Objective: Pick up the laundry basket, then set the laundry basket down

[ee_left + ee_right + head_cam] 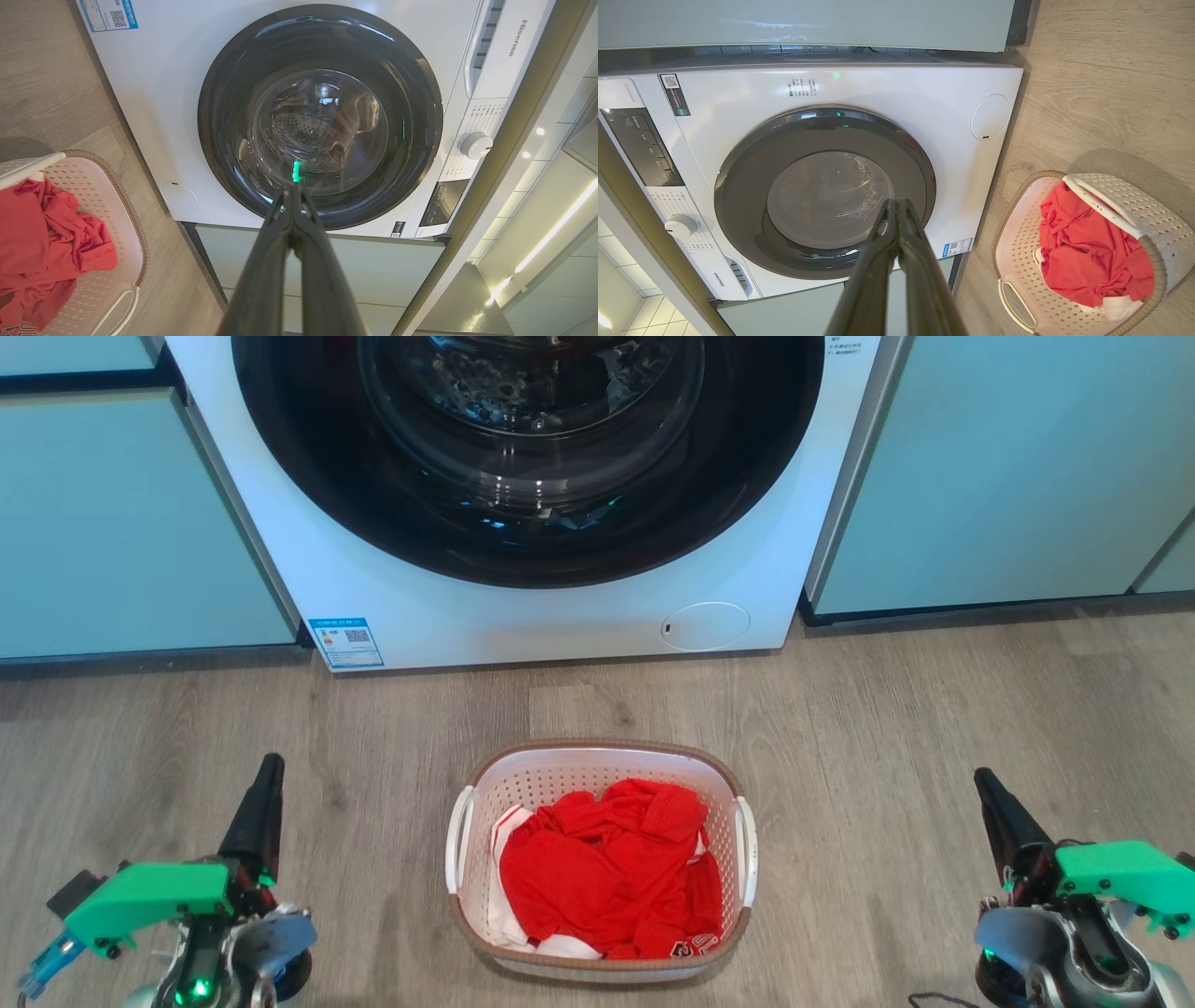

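Observation:
The laundry basket (523, 779), white with perforated walls and a brown rim, stands on the wooden floor in front of the washing machine. Red and white clothes (611, 877) lie inside it. Its two white handles sit on the left and right sides. My left gripper (271, 767) is shut and empty, well to the left of the basket. My right gripper (982, 782) is shut and empty, well to the right of it. The basket (119, 266) shows at the lower left of the left wrist view behind the shut left gripper (294, 189). The basket (1148, 219) also lies at the lower right beyond the right gripper (897, 205).
A white front-loading washing machine (560, 607) with a dark round door stands just behind the basket, between pale green cabinets (121, 532). Grey wooden floor (878, 728) spreads on all sides of the basket.

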### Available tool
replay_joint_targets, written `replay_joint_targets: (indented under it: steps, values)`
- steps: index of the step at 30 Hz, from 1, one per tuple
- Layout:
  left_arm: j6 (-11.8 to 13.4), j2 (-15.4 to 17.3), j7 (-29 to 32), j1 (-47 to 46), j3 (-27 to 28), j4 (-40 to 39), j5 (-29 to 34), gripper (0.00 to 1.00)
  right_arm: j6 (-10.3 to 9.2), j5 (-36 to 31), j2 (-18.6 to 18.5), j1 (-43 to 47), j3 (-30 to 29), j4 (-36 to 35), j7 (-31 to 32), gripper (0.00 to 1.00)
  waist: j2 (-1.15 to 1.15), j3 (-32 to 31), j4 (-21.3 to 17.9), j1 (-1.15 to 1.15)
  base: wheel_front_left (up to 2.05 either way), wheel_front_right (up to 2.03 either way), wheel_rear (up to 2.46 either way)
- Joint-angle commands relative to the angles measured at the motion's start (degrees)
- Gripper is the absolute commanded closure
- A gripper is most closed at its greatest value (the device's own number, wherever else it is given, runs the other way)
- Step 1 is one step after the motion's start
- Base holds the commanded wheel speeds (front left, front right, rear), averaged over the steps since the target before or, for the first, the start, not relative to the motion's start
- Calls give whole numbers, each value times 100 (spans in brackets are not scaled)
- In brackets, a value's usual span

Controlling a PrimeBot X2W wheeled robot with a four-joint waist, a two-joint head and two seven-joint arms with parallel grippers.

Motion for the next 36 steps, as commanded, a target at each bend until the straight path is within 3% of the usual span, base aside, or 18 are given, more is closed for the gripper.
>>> replay_joint_targets:
  steps: [1, 36]
  values:
    - [-40, 31, 29, -313, 196, -166, 30, 100, 40, -43, -16, -270, 99, -204, 39, 100, 0, 0, 0, 0, 0, 0, 0]
    - [-40, 16, 46, -315, 218, -166, 49, 100, 40, -70, 7, -273, 66, -202, 64, 100, 0, 0, 0, 0, 0, 0, 0]
